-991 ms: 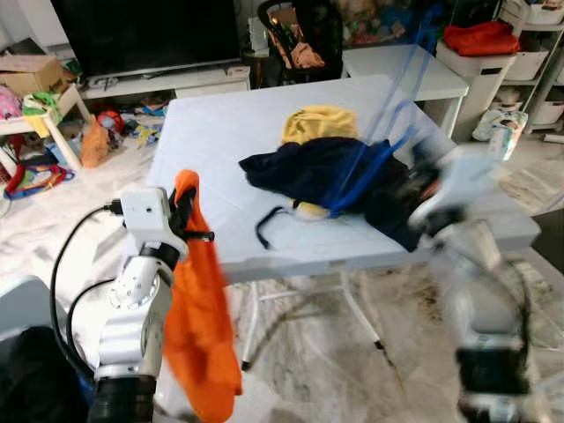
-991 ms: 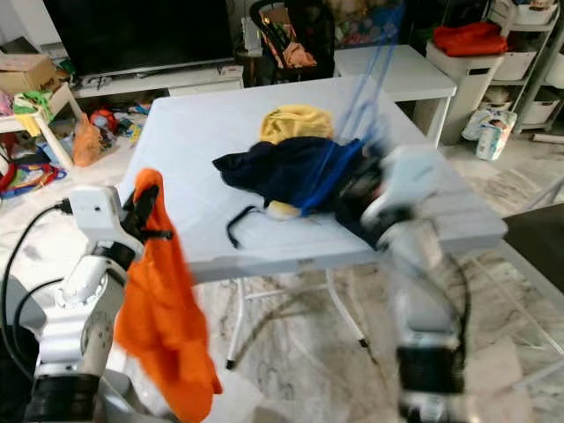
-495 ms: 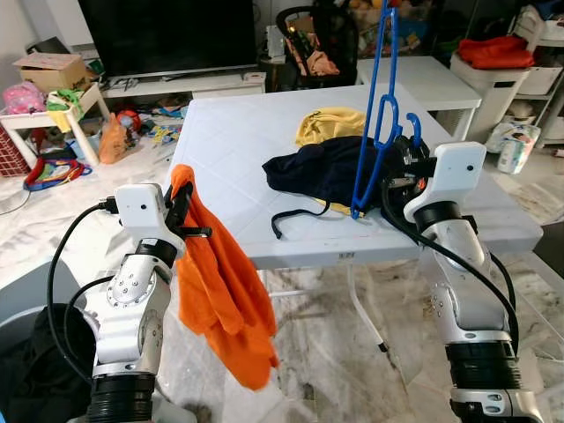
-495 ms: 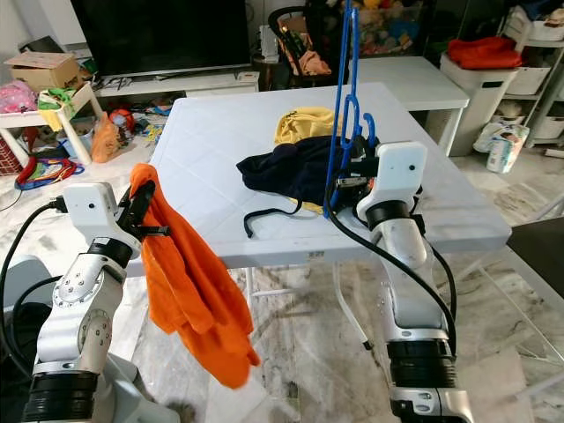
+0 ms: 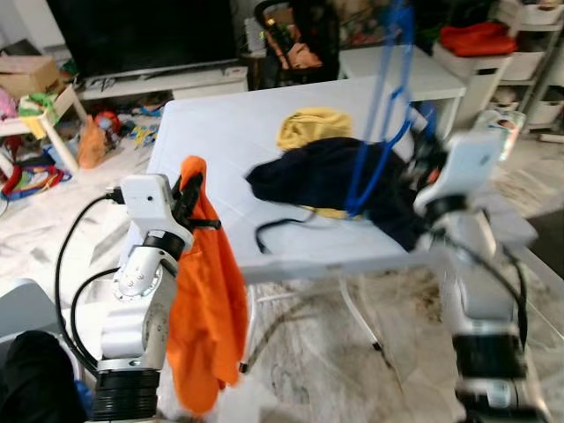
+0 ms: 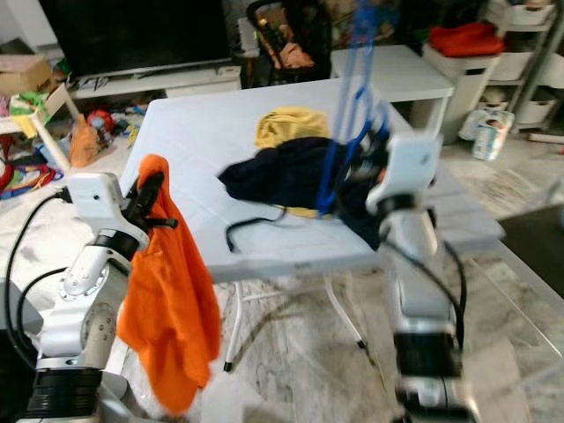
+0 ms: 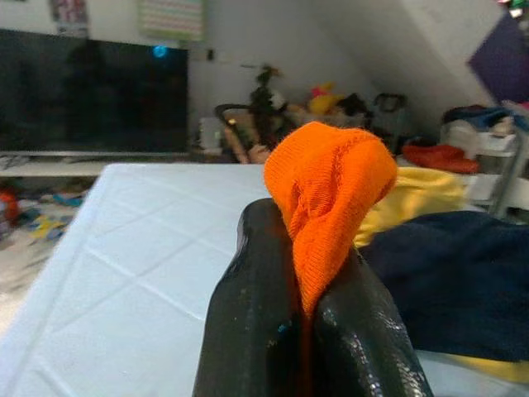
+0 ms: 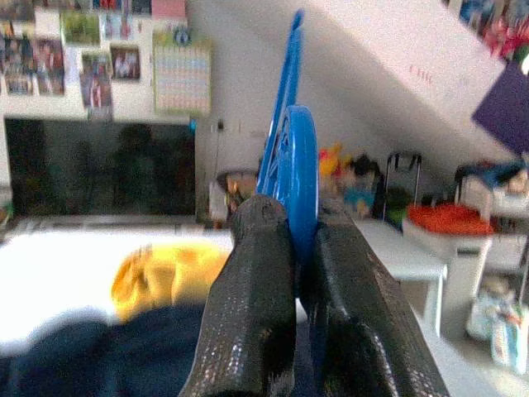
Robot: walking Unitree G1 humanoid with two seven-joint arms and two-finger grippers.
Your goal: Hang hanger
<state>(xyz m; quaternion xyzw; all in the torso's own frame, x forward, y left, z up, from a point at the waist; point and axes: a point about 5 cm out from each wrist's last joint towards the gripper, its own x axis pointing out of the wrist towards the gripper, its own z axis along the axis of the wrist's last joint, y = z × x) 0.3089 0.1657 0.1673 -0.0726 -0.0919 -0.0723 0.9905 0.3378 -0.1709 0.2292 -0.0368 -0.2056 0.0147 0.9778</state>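
My right gripper [image 5: 421, 152] is shut on a blue hanger [image 5: 381, 123] that stands upright over the right part of the white table [image 5: 220, 132]; the wrist view shows the hanger [image 8: 291, 165] pinched between both fingers. My left gripper [image 5: 189, 189] is shut on an orange garment [image 5: 207, 300] that dangles beside the table's front left corner; its bunched top [image 7: 331, 190] sits between the black fingers. A dark navy garment [image 5: 326, 176] and a yellow one [image 5: 317, 125] lie on the table.
A TV stand [image 5: 159, 79] with toys and clutter stands at the back left. A second white table [image 5: 414, 66] and shelves with red cloth [image 5: 480, 40] are at the back right. Marble floor [image 5: 326, 352] lies under the table.
The whole picture has shifted and blurred, so the camera moved. The orange garment has swung in closer under my left gripper. The blue hanger stays upright in my right gripper.
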